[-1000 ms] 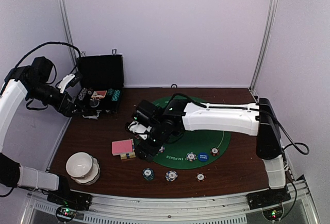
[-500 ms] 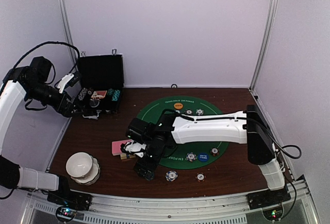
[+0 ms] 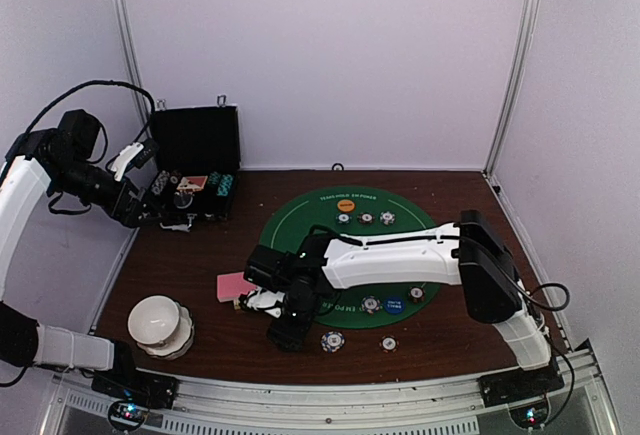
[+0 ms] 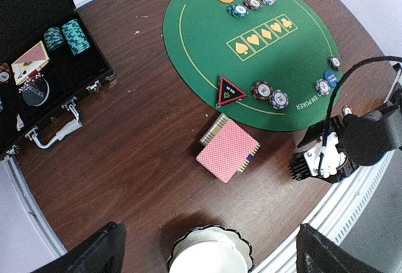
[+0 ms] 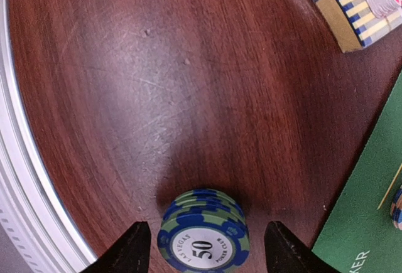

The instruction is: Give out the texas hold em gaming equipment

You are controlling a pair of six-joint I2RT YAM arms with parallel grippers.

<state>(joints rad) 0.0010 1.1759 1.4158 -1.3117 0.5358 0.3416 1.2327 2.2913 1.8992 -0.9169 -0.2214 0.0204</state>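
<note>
Right claw [image 5: 204, 246] low over table [image 5: 94, 66], 7 o'clock off the green mat [image 3: 300, 220] in top view. Spread, fingers [image 5: 129, 251] either side of blue-green striped chip [image 5: 204, 226] marked 50. Gap visible on both sides, so not pinching. Chip flat on bare wood, just off the mat edge. Single or short stack, cannot tell.

Left claw [image 4: 208, 229] spread wide, nothing in it. Hanging at 10 o'clock of the table beside the black case [image 4: 88, 59], lid up, chip stacks inside.

Cards [image 4: 227, 150]: pink-backed deck flat on the table, 8 o'clock off the mat, near it but not touching.

Triangle marker [image 4: 230, 91] on the mat rim, side facing the cards. Two chips [image 4: 262, 89] just beside it on the mat.

Orange button [image 3: 346, 206] at 12 o'clock on the mat, row of three chips [image 3: 366, 218] just below.

Blue button [image 3: 393, 304] at 5 o'clock on the mat, one chip either side.

Off the mat at 6 o'clock: dark chip [image 3: 332, 341] and pale chip [image 3: 389, 344], apart from each other.

White bowl [image 3: 160, 323] at 8 o'clock corner of the table.
</note>
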